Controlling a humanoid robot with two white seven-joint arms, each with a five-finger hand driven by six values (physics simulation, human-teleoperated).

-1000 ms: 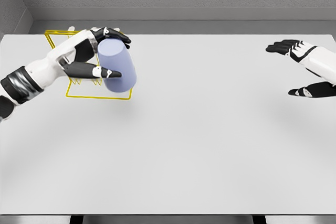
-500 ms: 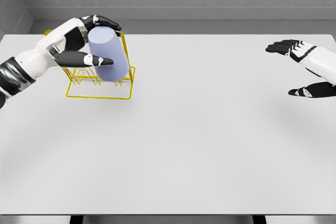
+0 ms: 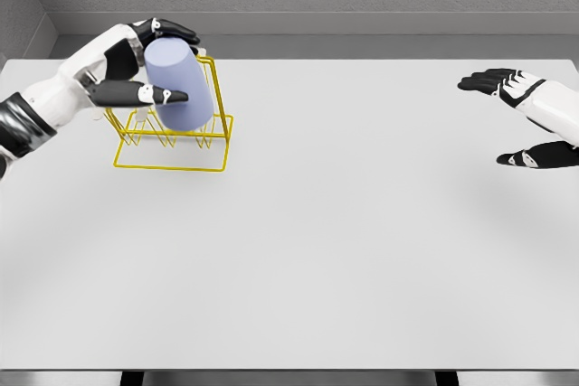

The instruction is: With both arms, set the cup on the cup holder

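Note:
A pale blue cup (image 3: 178, 84) hangs tilted over the yellow wire cup holder (image 3: 215, 139) at the table's far left. My left hand (image 3: 156, 62) is shut on the cup, thumb across its front and fingers over its top. The cup covers the holder's upper middle, and I cannot tell whether it touches the wires. Far off at the right edge, my right hand (image 3: 514, 119) floats above the table with fingers spread, holding nothing.
The white table (image 3: 308, 232) stretches wide between the two hands. A grey wall runs along its back edge just behind the holder.
My left hand has carried the cup up and to the left, from over the holder's right side to over its upper middle. The right hand has stayed still.

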